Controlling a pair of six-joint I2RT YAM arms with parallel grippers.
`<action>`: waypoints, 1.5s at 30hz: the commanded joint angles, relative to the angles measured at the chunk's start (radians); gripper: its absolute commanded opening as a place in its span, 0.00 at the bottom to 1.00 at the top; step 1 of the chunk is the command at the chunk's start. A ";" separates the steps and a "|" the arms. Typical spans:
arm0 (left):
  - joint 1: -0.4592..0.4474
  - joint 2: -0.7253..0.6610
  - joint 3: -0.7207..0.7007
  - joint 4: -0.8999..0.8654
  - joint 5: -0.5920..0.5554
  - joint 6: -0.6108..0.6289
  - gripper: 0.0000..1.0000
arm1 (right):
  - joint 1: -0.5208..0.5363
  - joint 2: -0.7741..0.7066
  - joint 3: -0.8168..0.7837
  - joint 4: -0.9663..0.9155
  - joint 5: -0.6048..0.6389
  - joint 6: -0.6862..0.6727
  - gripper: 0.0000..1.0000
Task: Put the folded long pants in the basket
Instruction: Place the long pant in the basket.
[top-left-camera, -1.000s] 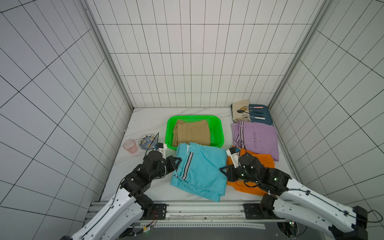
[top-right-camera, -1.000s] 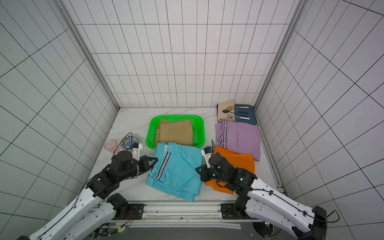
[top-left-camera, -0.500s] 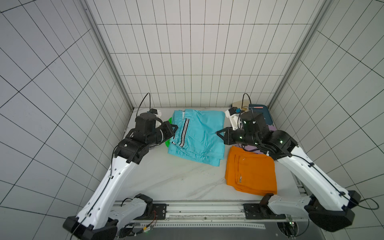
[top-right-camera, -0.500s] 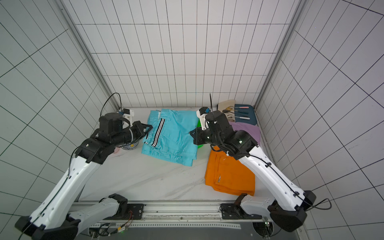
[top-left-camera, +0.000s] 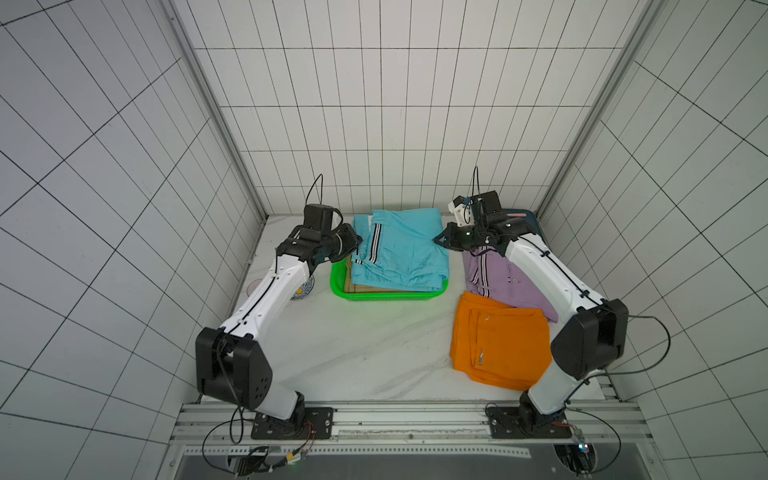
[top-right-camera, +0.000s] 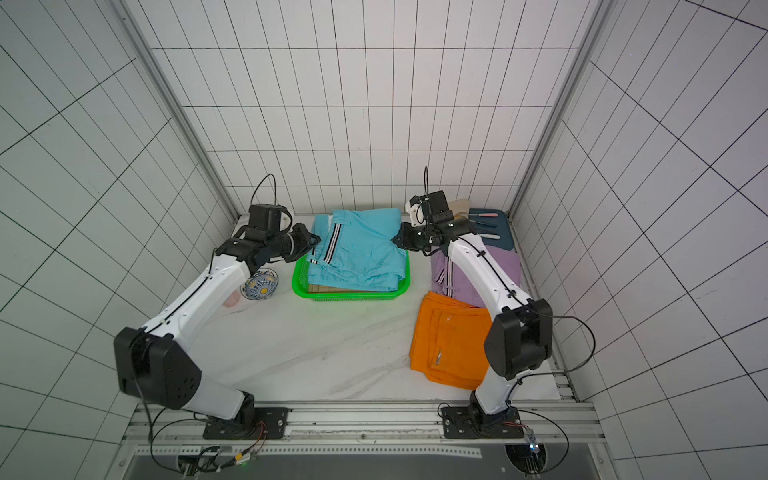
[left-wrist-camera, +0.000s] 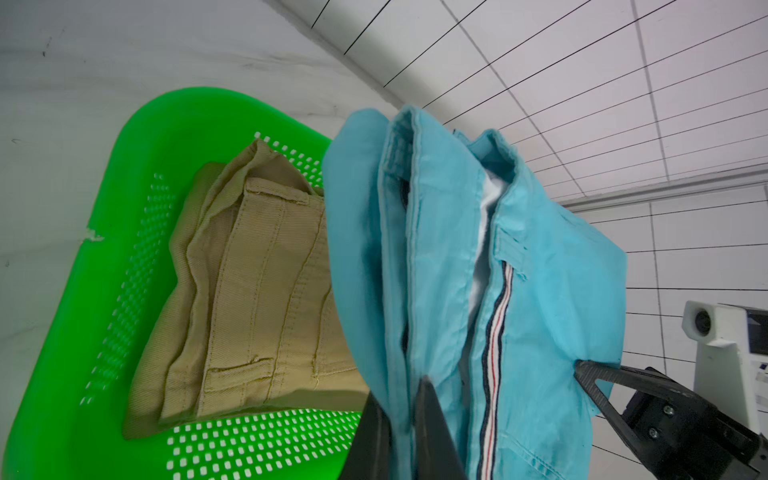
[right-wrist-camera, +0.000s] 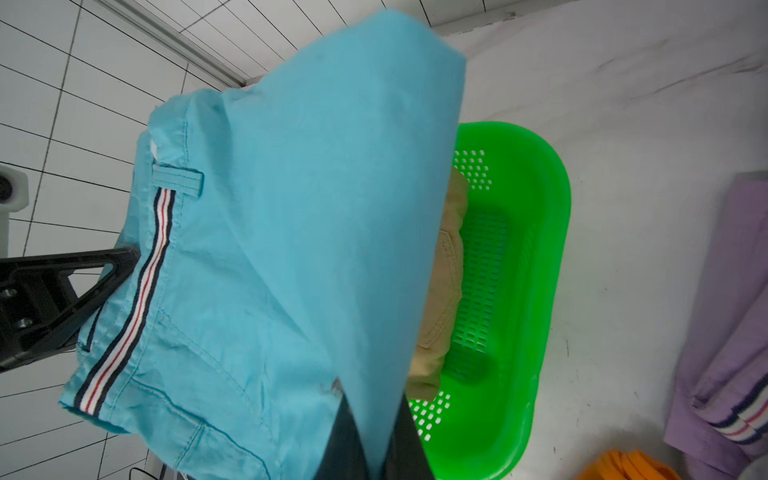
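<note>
In both top views, the left gripper (top-left-camera: 358, 241) and the right gripper (top-left-camera: 437, 240) are each pinched shut on opposite side edges of the sky blue pants (top-left-camera: 399, 253). The folded bundle hangs between the two claws, above the green basket (top-left-camera: 386, 296). The lilac pants (top-left-camera: 505, 278) lie on the table under the right claw's arm. The orange pants (top-left-camera: 498, 345) lie well short of that claw, nearer the robot's base.

In the left wrist view, the narrow jaws clamp several blue layers. The tan pants (left-wrist-camera: 257, 291) lie in the basket below the claw.

In the right wrist view, the jaws are closed on a fold of blue cloth, with the basket and tan pants underneath.

The step in hand looks like lowering the bundle. It would go best with both claws descending together and level, and the cloth kept lightly taut and centred over the tan pair. The claws should let go only once the bundle rests inside the rim.

No brand, label or lettering can be read. There is only a navy, white and red stripe along the blue side seam.
</note>
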 joint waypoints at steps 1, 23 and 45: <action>0.054 0.116 0.079 0.047 0.050 0.040 0.00 | -0.020 0.071 0.068 0.073 0.047 -0.060 0.00; 0.121 0.390 0.089 0.092 0.062 -0.020 0.00 | -0.023 0.420 0.215 0.013 0.137 -0.110 0.00; 0.080 0.431 0.162 -0.201 -0.055 -0.007 0.00 | 0.031 0.431 0.187 -0.156 0.220 -0.049 0.00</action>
